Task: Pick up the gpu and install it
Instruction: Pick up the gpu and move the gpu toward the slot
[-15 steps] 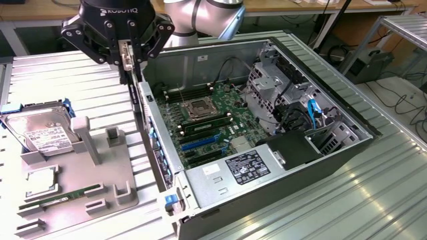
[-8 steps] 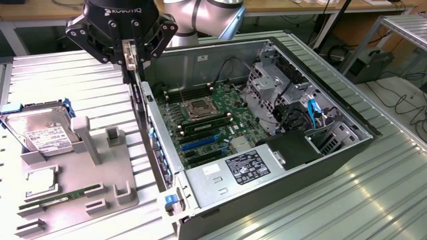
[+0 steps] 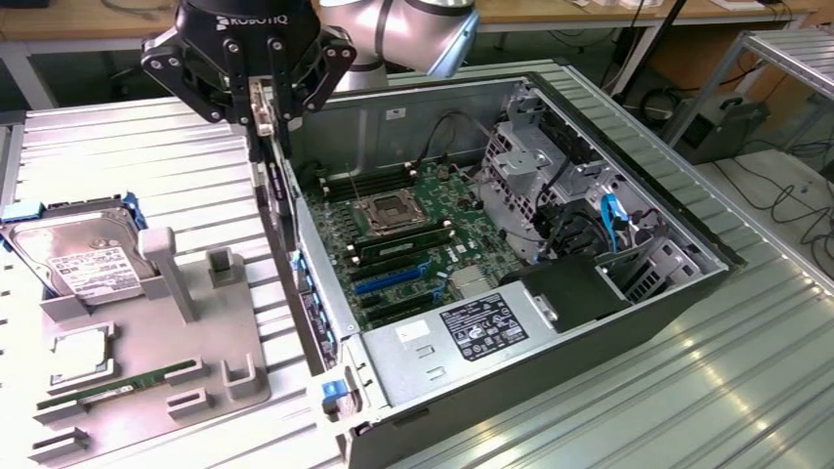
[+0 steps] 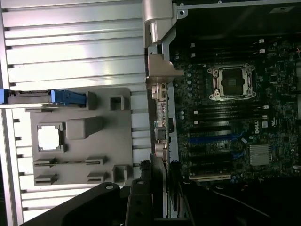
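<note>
GPU: The gpu [image 3: 269, 181] [image 4: 160, 122] hung edge-on from the gripper [image 3: 264, 112] [image 4: 159, 188], one end clamped between its two fingers [image 3: 244, 98] [image 4: 141, 202]. In the wrist view the silver bracket [image 4: 160, 56] sat at the end away from them.
Fingers: They stood partly closed, pressing both faces of the card and holding nothing else.
Below the fingers: The card ran just beside the left wall of the open computer case [image 3: 548, 371], raised above it.
On one side of the fingers: The motherboard [image 3: 404, 234] [image 4: 225, 132] lay inside the case. Its open processor socket [image 3: 391, 210] [image 4: 231, 81] and blue expansion slots [image 3: 391, 278] [image 4: 214, 140] were apart from the card.
On the other side of the fingers: A grey holder tray [image 3: 156, 352] [image 4: 80, 136] rested on the ribbed metal table [image 3: 156, 156] [image 4: 70, 47]. It carried a hard drive [image 3: 85, 259], a processor chip [image 3: 78, 350] [image 4: 49, 137] and a green memory stick [image 3: 117, 386], all well apart from the fingers.
</note>
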Controlling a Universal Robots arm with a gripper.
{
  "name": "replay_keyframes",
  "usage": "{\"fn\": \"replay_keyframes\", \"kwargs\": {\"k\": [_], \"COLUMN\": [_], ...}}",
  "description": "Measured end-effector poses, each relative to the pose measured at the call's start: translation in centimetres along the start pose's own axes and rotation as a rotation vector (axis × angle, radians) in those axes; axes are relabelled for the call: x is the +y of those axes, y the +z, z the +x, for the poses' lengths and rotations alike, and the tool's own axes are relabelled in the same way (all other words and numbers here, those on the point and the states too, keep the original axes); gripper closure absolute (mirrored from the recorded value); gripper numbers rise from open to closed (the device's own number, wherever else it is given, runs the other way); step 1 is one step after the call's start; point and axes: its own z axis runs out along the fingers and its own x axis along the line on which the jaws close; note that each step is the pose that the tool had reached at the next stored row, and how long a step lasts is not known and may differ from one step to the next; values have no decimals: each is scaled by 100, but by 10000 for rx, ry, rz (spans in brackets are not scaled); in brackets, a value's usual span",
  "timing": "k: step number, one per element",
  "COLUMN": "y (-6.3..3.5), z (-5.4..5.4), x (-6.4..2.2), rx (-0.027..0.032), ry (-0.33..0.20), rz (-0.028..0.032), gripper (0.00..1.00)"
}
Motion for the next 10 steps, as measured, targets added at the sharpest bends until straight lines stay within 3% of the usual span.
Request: {"fn": "replay_keyframes", "kwargs": {"k": [10], "y": [3], "z": [-82], "x": [6], "rx": [0], "ry": [0], "rz": [-1], "gripper": [73]}}
